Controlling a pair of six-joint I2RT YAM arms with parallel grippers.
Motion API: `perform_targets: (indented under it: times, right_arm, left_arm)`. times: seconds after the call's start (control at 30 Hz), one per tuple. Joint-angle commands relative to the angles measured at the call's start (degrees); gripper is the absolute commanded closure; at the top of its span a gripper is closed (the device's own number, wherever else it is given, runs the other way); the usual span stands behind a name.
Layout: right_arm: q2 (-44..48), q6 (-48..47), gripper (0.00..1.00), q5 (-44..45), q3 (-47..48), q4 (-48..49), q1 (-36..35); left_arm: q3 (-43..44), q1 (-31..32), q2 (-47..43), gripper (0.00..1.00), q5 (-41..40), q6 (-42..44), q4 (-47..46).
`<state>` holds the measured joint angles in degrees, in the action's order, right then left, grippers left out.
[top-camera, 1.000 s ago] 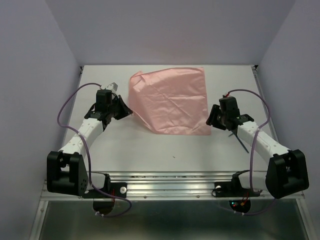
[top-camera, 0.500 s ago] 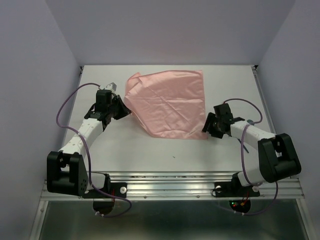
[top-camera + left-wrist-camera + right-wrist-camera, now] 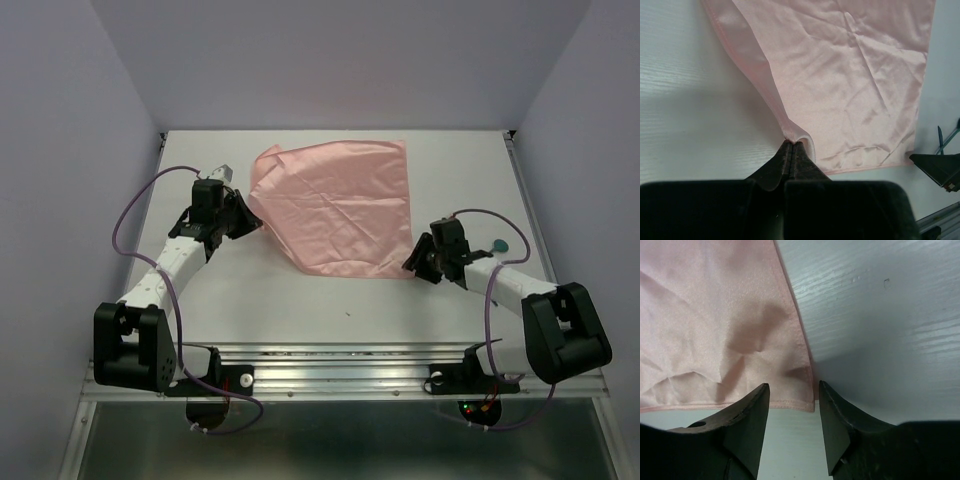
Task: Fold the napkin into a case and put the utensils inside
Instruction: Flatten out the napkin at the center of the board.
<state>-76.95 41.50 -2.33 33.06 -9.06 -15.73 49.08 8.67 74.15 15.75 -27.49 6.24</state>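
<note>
While the napkin (image 3: 340, 205) lies open mid-frame on the counter (image 3: 300, 300) from above, the left wrist view shows the left claw (image 3: 791, 146) pinching its hem. In the right wrist view the right claw (image 3: 793, 390) stands spread at a lower-centre corner. The cloth looks limp and slippery, so corners are probably the best hold.

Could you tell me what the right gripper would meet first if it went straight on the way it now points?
Most likely the napkin: its near corner lies just ahead of the open right gripper, roughly between the fingertips. How high the fingers sit above the cloth is unclear.
</note>
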Motion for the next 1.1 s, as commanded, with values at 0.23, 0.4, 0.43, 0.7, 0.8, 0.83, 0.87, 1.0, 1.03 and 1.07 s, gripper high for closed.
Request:
perform_targets:
  times: [0.23,0.4,0.43,0.7,0.8,0.83,0.87,1.0,1.03,1.07]
  right_arm:
    - [2.15,6.93,0.47,4.17,-2.99,-4.04,-2.47]
    - [4.61,10.0,0.46,5.49,-6.42,-0.8,-2.47]
    - [4.61,10.7,0.46,5.58,-6.86,-0.18,-2.47]
    - [2.26,12.65,0.49,5.77,-9.16,7.73,-2.47]
    - [0.66,13.08,0.57,4.7,-8.71,8.36,-2.47]
    - [0.48,13.35,0.61,4.61,-8.54,8.36,-2.47]
    - [0.74,13.26,0.66,4.61,-8.54,8.36,-2.47]
    - [3.64,13.79,0.92,6.8,-7.75,7.13,-2.47]
    - [5.3,13.87,0.99,7.59,-7.4,6.08,-2.47]
    - [6.19,13.44,0.99,7.86,-7.05,5.72,-2.47]
  left_arm:
    - [-0.3,0.21,-0.67,1.0,-0.19,-0.2,-2.11]
    - [-0.39,0.21,-0.32,1.0,0.16,-0.29,-2.37]
    - [-0.39,0.21,-0.15,1.0,0.25,-0.29,-2.46]
    - [-0.74,0.21,-0.5,1.0,0.51,-0.46,-2.55]
    - [-0.83,0.21,-0.5,1.0,0.34,-0.55,-2.64]
    - [-0.83,0.21,-0.67,1.0,0.42,-0.64,-2.55]
    - [-0.83,0.21,-0.67,1.0,0.34,-0.64,-2.55]
    - [-0.48,0.21,-0.67,1.0,0.16,-0.55,-2.55]
    - [-0.22,0.21,-0.59,1.0,0.07,-0.47,-2.46]
    - [0.05,0.21,-0.41,1.0,0.07,-0.38,-2.46]
